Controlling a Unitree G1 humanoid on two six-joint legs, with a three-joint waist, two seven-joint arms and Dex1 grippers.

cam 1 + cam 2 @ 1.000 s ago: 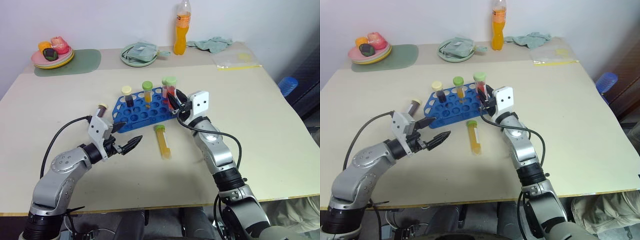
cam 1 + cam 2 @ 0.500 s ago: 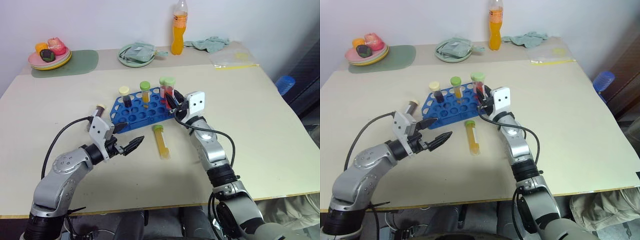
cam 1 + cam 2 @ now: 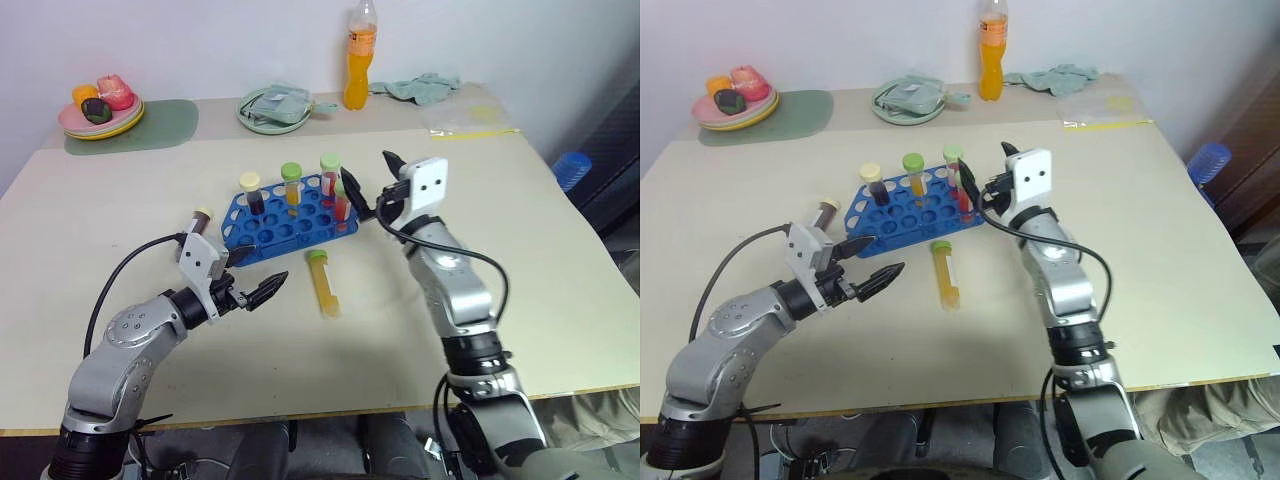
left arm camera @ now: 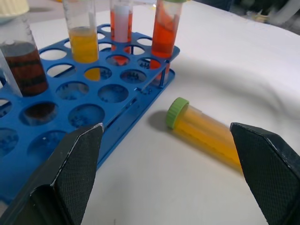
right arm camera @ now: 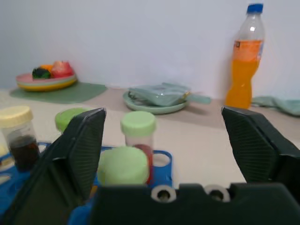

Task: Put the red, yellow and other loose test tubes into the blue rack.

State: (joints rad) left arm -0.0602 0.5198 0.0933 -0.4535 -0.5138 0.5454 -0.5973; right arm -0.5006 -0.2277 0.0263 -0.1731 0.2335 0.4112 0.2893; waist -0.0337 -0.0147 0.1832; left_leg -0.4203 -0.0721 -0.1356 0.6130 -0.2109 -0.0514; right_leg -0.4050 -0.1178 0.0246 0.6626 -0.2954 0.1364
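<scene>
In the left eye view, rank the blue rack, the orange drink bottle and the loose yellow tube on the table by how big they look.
1. blue rack, clearly the widest.
2. orange drink bottle, standing at the table's far edge.
3. yellow tube, lying in front of the rack.
The bottle is farther from the camera, so its margin over the tube is understated.
</scene>
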